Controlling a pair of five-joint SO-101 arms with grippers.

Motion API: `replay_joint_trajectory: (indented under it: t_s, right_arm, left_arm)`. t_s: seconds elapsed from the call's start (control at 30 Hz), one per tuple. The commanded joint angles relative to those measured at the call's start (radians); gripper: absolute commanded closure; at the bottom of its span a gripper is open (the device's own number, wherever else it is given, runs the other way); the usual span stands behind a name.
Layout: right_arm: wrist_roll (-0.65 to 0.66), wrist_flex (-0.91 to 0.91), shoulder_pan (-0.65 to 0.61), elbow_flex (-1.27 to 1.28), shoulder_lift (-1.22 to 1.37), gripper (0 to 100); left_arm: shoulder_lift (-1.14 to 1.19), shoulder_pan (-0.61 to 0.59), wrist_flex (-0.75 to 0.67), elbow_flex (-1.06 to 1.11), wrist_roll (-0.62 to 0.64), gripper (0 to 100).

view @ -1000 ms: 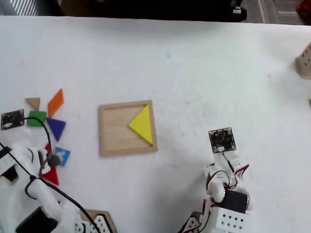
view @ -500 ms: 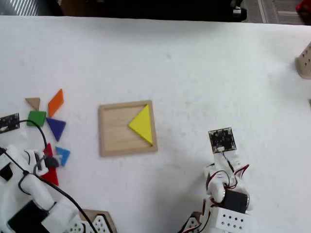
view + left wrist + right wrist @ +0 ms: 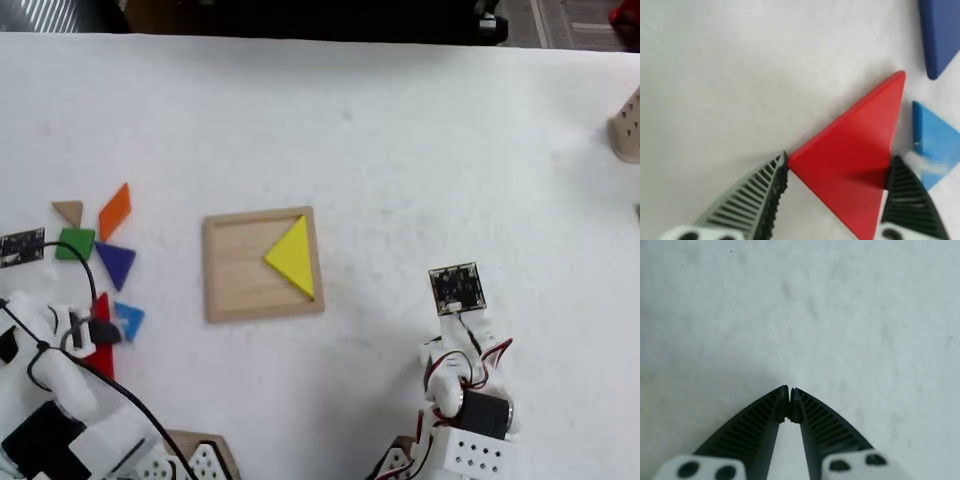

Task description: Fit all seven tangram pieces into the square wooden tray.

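Our left gripper (image 3: 837, 166) has shifted slightly away from the tray (image 3: 228, 290) and now clamps the red triangle (image 3: 855, 145), flat on the table left of it; a lift seems next; our right gripper (image 3: 790, 405) rests closed, empty.

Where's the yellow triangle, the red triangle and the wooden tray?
yellow triangle (image 3: 293, 257): high view, its middle.
red triangle (image 3: 850, 160): left wrist view, its middle.
wooden tray (image 3: 233, 268): high view, its bare floor.
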Motion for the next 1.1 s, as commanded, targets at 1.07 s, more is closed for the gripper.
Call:
replay_joint_trajectory:
  t_s: [1.07]
  right_arm:
    - [0.011,0.005,0.005,0.009,-0.005,98.1]
  left_arm:
    - [0.002,0.067,0.27,-0.276,-0.003,90]
